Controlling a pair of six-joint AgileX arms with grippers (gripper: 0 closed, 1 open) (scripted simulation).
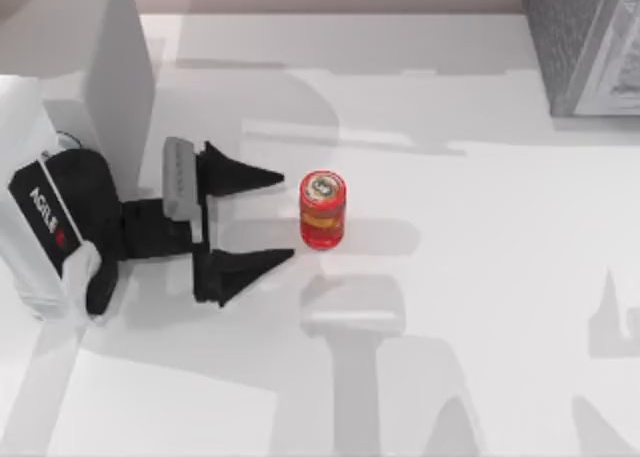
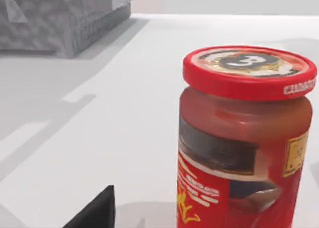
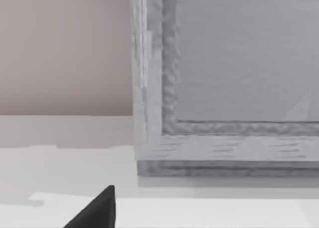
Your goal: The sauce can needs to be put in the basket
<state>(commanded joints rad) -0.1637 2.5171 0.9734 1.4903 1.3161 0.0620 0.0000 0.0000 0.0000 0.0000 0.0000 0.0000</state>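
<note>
Here the left gripper [image 1: 283, 217], fingers spread apart, sits just left of the upright sauce can [image 1: 323, 210].

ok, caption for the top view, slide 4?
Left gripper open, just short of the upright sauce can; grey basket at the table's far right.

One sauce can [image 1: 322, 210]; one grey basket [image 1: 580, 42], seemingly

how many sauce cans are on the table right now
1. The sauce can stands upright near the table's middle, just ahead of the open left gripper, not yet between its fingers. The grey basket could hide others.
</note>
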